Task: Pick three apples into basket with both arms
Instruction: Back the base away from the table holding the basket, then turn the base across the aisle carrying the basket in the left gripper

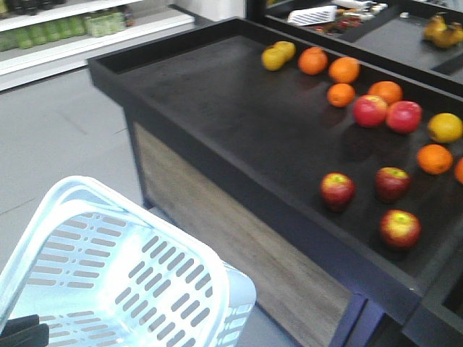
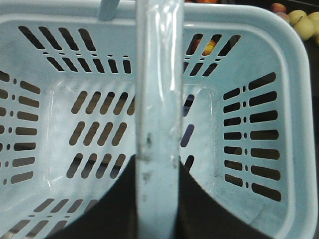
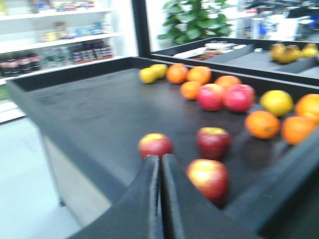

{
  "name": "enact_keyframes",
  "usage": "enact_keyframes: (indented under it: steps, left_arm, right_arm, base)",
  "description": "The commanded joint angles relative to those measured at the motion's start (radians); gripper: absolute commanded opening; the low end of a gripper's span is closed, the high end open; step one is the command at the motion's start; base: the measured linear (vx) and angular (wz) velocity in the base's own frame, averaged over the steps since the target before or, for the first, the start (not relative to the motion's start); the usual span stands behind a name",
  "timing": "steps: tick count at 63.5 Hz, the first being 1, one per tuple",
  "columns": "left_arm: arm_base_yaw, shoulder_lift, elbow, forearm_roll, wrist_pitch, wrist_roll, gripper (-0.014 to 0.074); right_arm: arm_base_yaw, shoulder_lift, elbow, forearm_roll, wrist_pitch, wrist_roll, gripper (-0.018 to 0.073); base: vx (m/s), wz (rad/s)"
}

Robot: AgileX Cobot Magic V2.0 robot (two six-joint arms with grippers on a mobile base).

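R black claw gripper (image 3: 160, 158): jaws pressed together, nothing in them, hanging at the near edge of the black rimmed display table (image 3: 89, 109). Just beyond the tips lie the three dark maroon-red apples (image 3: 213, 142), none touching: one dead ahead (image 3: 155, 145), one nearer & to the right (image 3: 208, 178), the third farther right.

L black claw gripper (image 2: 157, 172): fingers (image 2: 119, 209) clamped either side of the loop handle (image 2: 157, 74) of the pale blue-white slotted plastic basket (image 2: 40, 30). It's empty and sits off the table's near-left side.

Step in hand, I'd say: 1st pick w/ R arm. Tips:
- open jaws wide before dropping
- take the apple dead ahead, straddle its widest part, close gently, since round fruit prob rolls
- lift clear of the table rim before swinging left
- drop beside the handle, which crosses the basket mouth
- skip the brighter pink-red apples (image 3: 210, 96) & round oranges (image 3: 262, 124) farther back
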Motion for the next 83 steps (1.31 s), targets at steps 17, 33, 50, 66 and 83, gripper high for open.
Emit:
enact_keyframes:
  steps: [17,33,50,66,83]
  left_arm:
    - [-0.006,0.003,-0.033,-0.043,-0.092,-0.007,-0.0006]
    - [-0.006,0.003,-0.033,-0.043,-0.092,-0.007,-0.0006]
    - [-0.006,0.003,-0.033,-0.043,-0.092,-0.007,-0.0006]
    - [-0.006,0.003,-0.033,-0.043,-0.092,-0.007,-0.0006]
    - [-0.006,0.003,-0.033,-0.043,-0.092,-0.007,-0.0006]
  right_arm:
    - [-0.007,-0.013,0.013,-0.010,-0.074,-0.008,-0.0004]
    - [-0.007,-0.013,0.013,-0.010,-0.074,-0.008,-0.0004]
    - [-0.007,-0.013,0.013,-0.010,-0.074,-0.008,-0.0004]
    - [-0.007,-0.013,0.013,-0.010,-0.074,-0.008,-0.0004]
    - [-0.007,-0.013,0.013,-0.010,-0.074,-0.008,-0.0004]
  base:
    - [-0.14,0.54]
    - [-0.12,0.50]
    - [-0.10,0.46]
    - [-0.07,0.42]
    - [-0.02,0.35]
